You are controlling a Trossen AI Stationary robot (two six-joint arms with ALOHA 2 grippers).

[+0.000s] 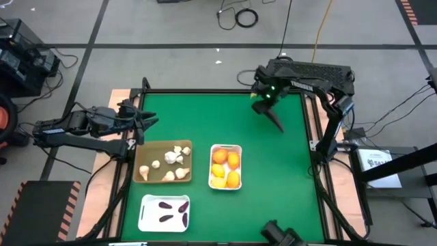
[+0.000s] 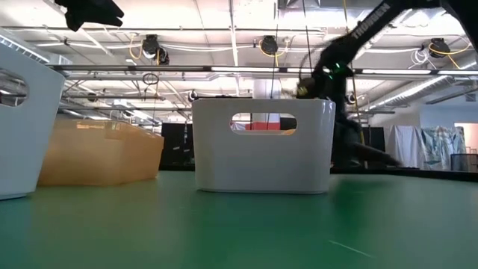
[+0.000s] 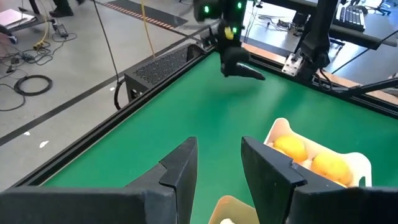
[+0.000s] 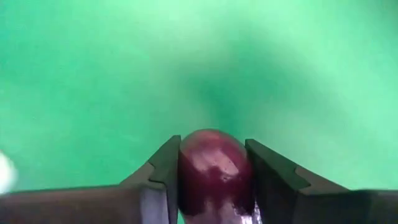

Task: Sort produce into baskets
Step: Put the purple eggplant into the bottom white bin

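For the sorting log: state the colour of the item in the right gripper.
Dark purple vegetable, clearest in the right wrist view.

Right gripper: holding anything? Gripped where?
Yes. The right gripper is shut on a dark purple vegetable, fingers on its two sides near the rounded end. The left gripper holds nothing.

Both arms are matte black, built from boxy links. The right arm (image 1: 311,72) carries pale lettering along its upper link and a small green light glowing at the wrist, just behind the right gripper (image 1: 274,119). The left gripper (image 3: 219,171) has flat, angular dark fingers with stepped, lighter-edged inner faces.
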